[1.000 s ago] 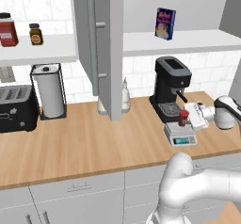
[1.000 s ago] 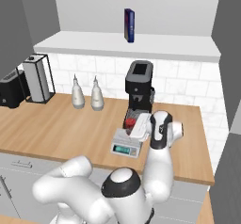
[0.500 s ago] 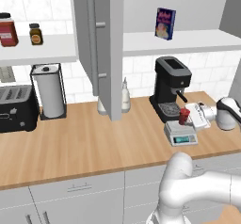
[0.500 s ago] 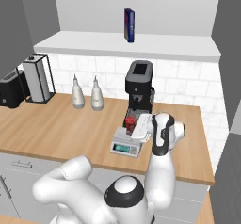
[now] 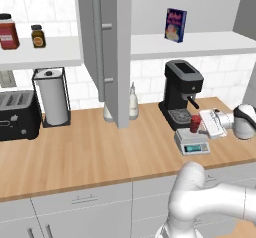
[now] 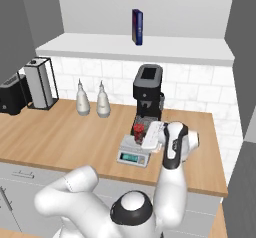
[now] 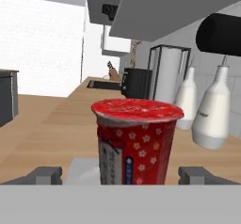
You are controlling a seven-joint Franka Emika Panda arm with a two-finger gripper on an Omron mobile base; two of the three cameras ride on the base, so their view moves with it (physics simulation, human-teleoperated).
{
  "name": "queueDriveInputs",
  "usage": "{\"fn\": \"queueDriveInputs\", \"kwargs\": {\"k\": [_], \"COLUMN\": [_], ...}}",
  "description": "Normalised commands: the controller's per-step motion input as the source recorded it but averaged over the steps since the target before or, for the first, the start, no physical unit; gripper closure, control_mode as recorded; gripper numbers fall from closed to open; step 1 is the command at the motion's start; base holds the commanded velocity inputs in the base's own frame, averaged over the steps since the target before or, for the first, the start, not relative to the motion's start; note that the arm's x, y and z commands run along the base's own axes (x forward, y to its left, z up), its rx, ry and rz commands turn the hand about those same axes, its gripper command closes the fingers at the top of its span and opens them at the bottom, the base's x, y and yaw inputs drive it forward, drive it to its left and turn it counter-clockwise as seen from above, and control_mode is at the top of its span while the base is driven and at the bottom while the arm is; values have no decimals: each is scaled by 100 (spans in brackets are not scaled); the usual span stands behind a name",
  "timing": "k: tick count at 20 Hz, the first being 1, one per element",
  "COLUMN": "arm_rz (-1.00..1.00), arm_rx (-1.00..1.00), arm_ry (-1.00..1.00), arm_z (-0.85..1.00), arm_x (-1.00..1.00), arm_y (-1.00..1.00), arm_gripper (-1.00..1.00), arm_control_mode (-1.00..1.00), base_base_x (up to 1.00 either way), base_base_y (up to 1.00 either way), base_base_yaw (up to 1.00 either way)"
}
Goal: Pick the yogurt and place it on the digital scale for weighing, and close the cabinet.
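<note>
Yogurt — upright on the scale, worktop, before the coffee machine. Claw released, fingers either side, not gripping. Cabinet door open — well to claw's left

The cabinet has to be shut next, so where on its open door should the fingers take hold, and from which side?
Grip the long vertical bar handle on the open cabinet door, around its middle. It stands off the door's flat face on two posts, so the fingers can close across it, probably coming from the toaster's side.
</note>
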Motion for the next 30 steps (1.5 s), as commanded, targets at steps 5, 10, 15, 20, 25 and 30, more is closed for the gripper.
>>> {"fn": "queueDriveInputs", "kwargs": {"k": [5,10,15,20,25,30], "arm_rz": [0,0,-8,-15,-10,-5], "arm_rx": [0,0,0,0,0,0], "arm_ry": [-1,-12,-31,-38,-46,-63], "arm_z": [8,37,62,68,57,61], "arm_x": [-7,-45,-81,-86,-57,-27], "arm_y": [-25,-20,-15,-5,-6,-27], "arm_gripper": [-100,-100,-100,-100,-100,-100], "arm_control_mode": [-100,-100,-100,-100,-100,-100], "base_base_x": [0,0,0,0,0,0], "base_base_y": [0,0,0,0,0,0], "base_base_yaw": [0,0,0,0,0,0]}}
